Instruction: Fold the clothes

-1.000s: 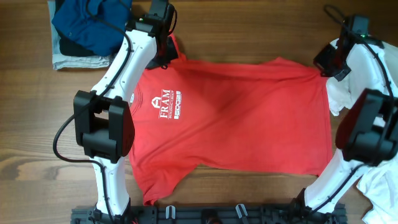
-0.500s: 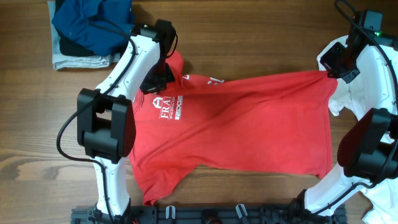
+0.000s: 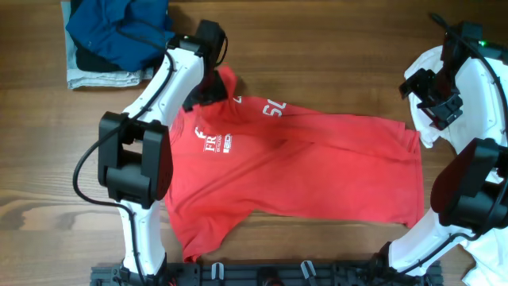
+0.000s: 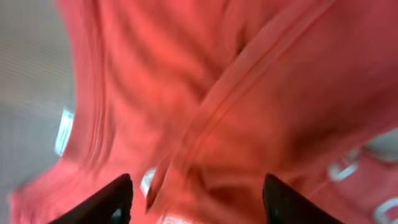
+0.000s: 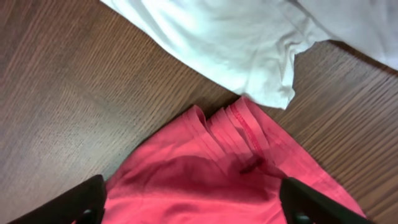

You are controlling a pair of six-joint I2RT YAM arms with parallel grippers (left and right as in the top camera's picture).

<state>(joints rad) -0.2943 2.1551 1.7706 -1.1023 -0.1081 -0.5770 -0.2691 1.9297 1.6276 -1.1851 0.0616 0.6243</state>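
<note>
The red T-shirt (image 3: pixel 317 167) lies spread across the middle of the tabletop (image 3: pixel 333 40). Its upper edge is now folded down over its chest. A second ago that edge was stretched straight between the two tools near the top of the frame. The fold has since dropped, so it covers part of the white chest lettering (image 3: pixel 213 144) and shows reversed print (image 3: pixel 272 107) on its upper side.

The left tool (image 3: pixel 208 83) sits at the shirt's upper left corner. Earlier it pinched the cloth; its fingers (image 4: pixel 118 199) now stand wide apart. Red fabric fills that wrist view, which is badly blurred, so it seems free of the cloth, though contact with a finger cannot be ruled out.

The right tool (image 3: pixel 440 99) is at the upper right. It has let go too: its jaws gape over the shirt's bunched corner (image 5: pixel 249 134), which lies slack on the wood. The white shirt (image 5: pixel 236 37) lies just beside that corner, towards the frame's top.

A pile of blue clothes (image 3: pixel 119 32) sits unchanged in the upper left.
</note>
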